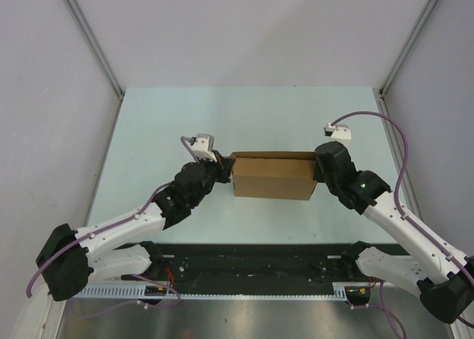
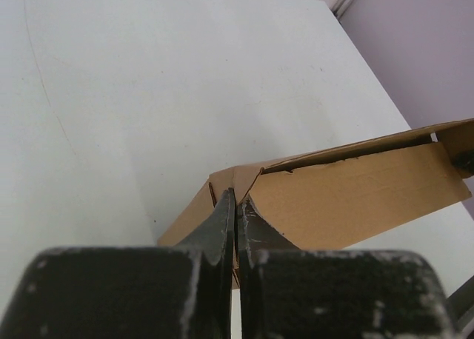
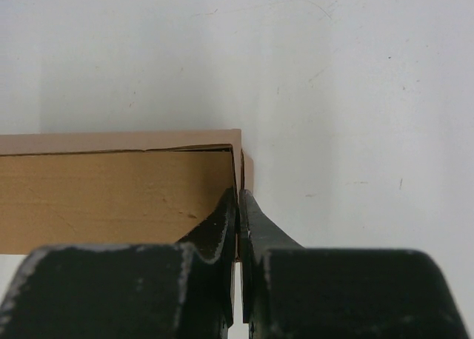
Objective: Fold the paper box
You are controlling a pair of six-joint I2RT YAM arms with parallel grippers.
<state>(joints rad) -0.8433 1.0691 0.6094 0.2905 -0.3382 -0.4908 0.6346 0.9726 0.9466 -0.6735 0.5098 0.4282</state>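
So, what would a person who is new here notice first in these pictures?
The brown paper box is held up above the middle of the table, already shaped as a box. The left gripper is shut on its left end and the right gripper on its right end, each pinching the thin cardboard wall.

Overhead view. We see a pale green table top (matt, with faint scuffs and hairline marks in the close views) filling the middle of the scene. Plain grey-white wall panels close it in on the left, far and right sides. Two aluminium frame posts, a left post and a right post, slant down to the table's far corners. Along the near edge we note a black strip, then a slotted pale rail, then a bare metal surface.
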